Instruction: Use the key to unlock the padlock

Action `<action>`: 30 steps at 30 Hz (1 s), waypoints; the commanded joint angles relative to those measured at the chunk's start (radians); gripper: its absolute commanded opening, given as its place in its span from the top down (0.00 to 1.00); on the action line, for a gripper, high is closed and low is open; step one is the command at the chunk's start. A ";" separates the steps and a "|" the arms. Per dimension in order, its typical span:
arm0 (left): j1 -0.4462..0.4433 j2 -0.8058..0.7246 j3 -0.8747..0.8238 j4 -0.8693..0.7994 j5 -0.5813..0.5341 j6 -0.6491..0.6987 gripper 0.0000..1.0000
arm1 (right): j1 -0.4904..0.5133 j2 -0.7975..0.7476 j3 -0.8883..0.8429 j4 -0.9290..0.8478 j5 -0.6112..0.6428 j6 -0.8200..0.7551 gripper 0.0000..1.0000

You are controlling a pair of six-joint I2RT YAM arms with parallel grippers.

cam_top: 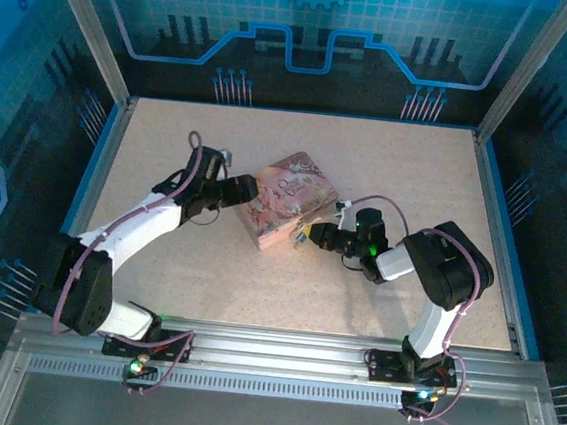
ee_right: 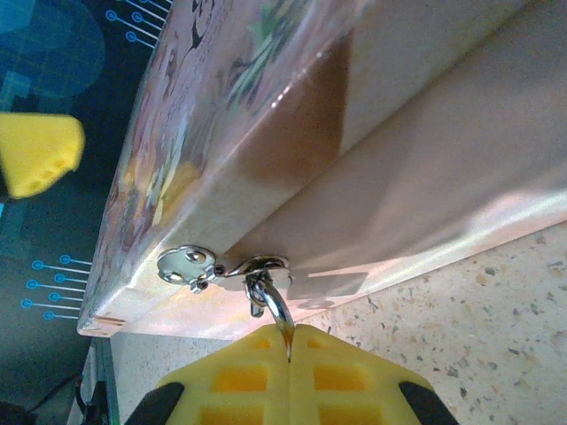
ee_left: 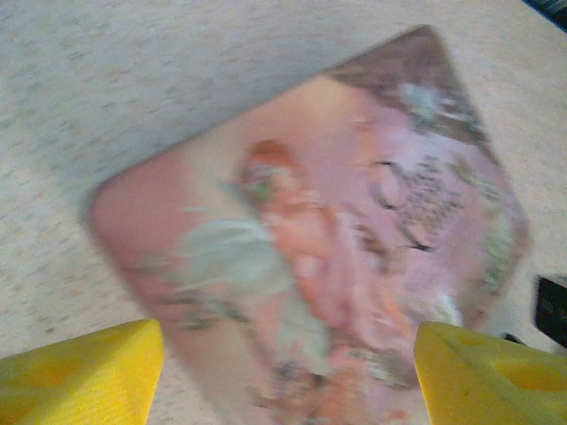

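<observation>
Tabletop (cam_top: 169,151): beige, speckled. The pink tin (cam_top: 290,201) lies flat mid-table, turned corner-on to the arms.

Left gripper (cam_top: 250,191) is at the tin's left edge. On the left wrist cam it is released, with yellow fingers (ee_left: 80,372) spread wide and the printed lid between and beyond them. The pads are clear of the tin. One left fingertip also shows past the tin's far side on the right wrist cam.

Right gripper (cam_top: 306,238) is at the tin's near-right side, nose against the wall. On the right wrist cam it is clenched, pads pressed together with no gap.

Hasp (ee_right: 190,266): silver, on the tin's side wall just below the lid edge, directly ahead of the right gripper.

Padlock (ee_right: 270,297) hangs from the hasp, between tin wall and right pads. Its silver loop shows, running from the hasp straight down into the seam between the pads. The body is outside the grip. So the right gripper is grasping the padlock, hard up against the tin, just above the tabletop.

Can't tell where the key is.
</observation>
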 commanded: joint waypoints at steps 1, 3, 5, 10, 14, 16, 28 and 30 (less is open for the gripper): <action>-0.107 -0.002 0.076 -0.058 -0.045 0.099 0.26 | 0.024 -0.034 -0.003 0.026 0.018 0.025 1.00; -0.170 0.032 0.114 -0.038 -0.026 0.118 0.28 | 0.031 -0.034 -0.003 0.022 0.028 0.029 1.00; -0.220 0.076 0.157 -0.034 -0.013 0.140 0.30 | 0.034 -0.036 -0.001 0.017 0.031 0.030 1.00; -0.276 0.193 0.234 -0.023 0.042 0.160 0.40 | 0.037 -0.037 0.007 -0.005 0.029 0.031 1.00; -0.292 0.247 0.254 -0.013 0.065 0.155 0.42 | 0.038 -0.039 0.001 0.000 0.036 0.036 1.00; -0.293 0.268 0.247 0.000 0.088 0.144 0.43 | 0.038 -0.040 -0.002 0.004 0.038 0.040 1.00; -0.294 0.285 0.162 0.012 0.120 0.122 0.44 | 0.038 -0.054 -0.003 0.005 0.058 0.047 1.00; -0.294 0.285 0.146 0.011 0.119 0.119 0.44 | 0.037 -0.057 -0.001 0.003 0.060 0.047 1.00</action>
